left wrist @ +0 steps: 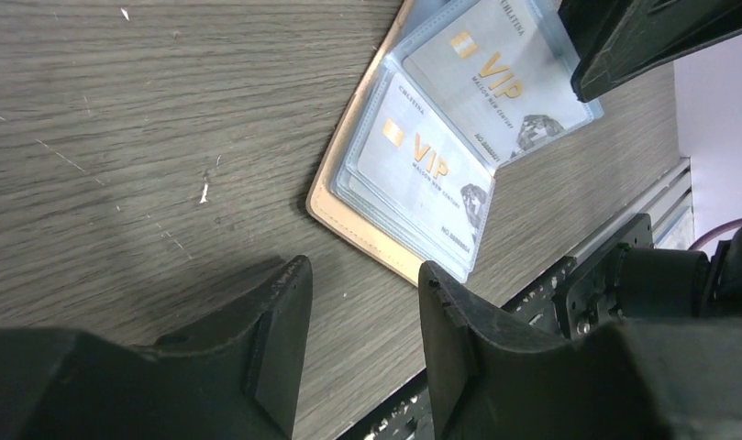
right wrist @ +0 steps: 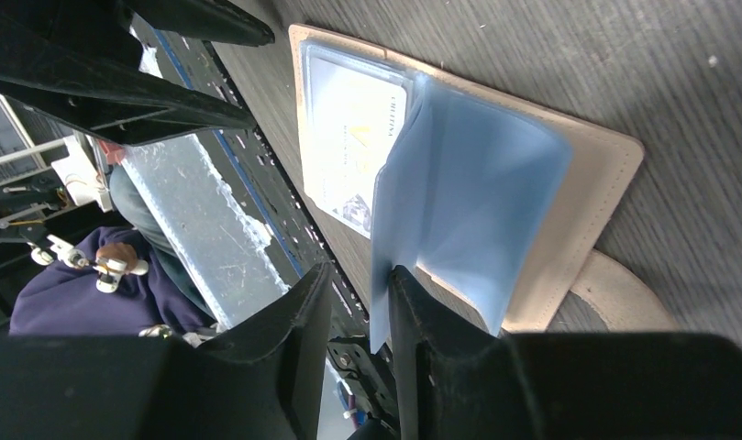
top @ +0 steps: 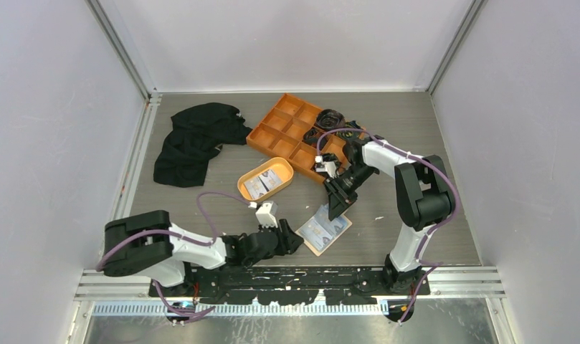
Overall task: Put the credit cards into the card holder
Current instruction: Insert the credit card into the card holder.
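Cards (left wrist: pixel 417 174) with gold VIP print sit in the clear sleeves of the card holder (top: pixel 324 229), which we see lying open and flat on the table (top: pixel 172 201), a little right of centre in the lower part of the top view. In the left wrist view its beige edge (left wrist: pixel 367 236) runs diagonally through the middle of the frame, with two printed cards side by side above it.

The left gripper (top: pixel 295 240) lies low at the lower centre of the top view, just beside the holder's lower left corner. Its own camera shows the left gripper (left wrist: pixel 365 307) moderately wide over bare wood, with nothing between the fingers.

The right gripper (top: pixel 337 208) comes down from above onto the holder's upper edge in the top view. From its wrist, the holder (right wrist: pixel 587 183) fills the upper right of the frame, one bluish sleeve (right wrist: pixel 477 202) stands up off the page, and a card (right wrist: pixel 348 137) lies beneath it to the left. The right gripper (right wrist: pixel 359 293) is narrow. The sleeve's lower edge hangs in the gap against one finger, with a dark slit on the other side, so we see no clamp on it.

More loose cards (top: pixel 264 185) rest in the oval orange dish (top: pixel 290 172), left of centre in the top view. A divided orange tray (top: pixel 276 118) sits above it and a black cloth (top: pixel 193 140) at the upper left.
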Controlling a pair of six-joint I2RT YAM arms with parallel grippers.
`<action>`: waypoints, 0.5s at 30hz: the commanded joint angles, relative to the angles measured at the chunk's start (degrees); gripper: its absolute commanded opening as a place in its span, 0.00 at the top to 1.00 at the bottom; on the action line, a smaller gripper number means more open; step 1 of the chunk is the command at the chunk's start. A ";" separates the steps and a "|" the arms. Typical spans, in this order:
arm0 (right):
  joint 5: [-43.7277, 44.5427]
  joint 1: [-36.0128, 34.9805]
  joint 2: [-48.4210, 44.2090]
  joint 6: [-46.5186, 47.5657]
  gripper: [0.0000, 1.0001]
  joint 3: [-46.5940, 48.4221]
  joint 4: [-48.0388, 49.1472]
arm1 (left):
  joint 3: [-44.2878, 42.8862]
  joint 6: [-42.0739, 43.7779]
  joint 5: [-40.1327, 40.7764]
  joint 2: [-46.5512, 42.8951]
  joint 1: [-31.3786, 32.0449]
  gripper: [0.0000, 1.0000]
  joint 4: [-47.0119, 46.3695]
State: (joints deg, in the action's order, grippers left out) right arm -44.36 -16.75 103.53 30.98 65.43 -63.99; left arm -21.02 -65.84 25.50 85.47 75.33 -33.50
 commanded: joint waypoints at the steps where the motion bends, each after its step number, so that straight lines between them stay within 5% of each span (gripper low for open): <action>1: -2.15 0.16 0.07 1.88 0.65 2.20 -2.44 | 0.36 3.17 2.18 -5.62 0.21 0.52 5.21; 15: -1.70 -0.72 0.10 3.39 0.72 2.32 -3.28 | -0.43 9.97 -1.21 -5.80 0.68 0.52 -1.76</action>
State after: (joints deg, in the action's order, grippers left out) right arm -45.32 -16.88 103.55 33.21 66.02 -65.98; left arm -20.73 -60.45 24.60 79.37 75.75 -29.36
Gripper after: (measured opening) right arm 0.272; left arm 0.477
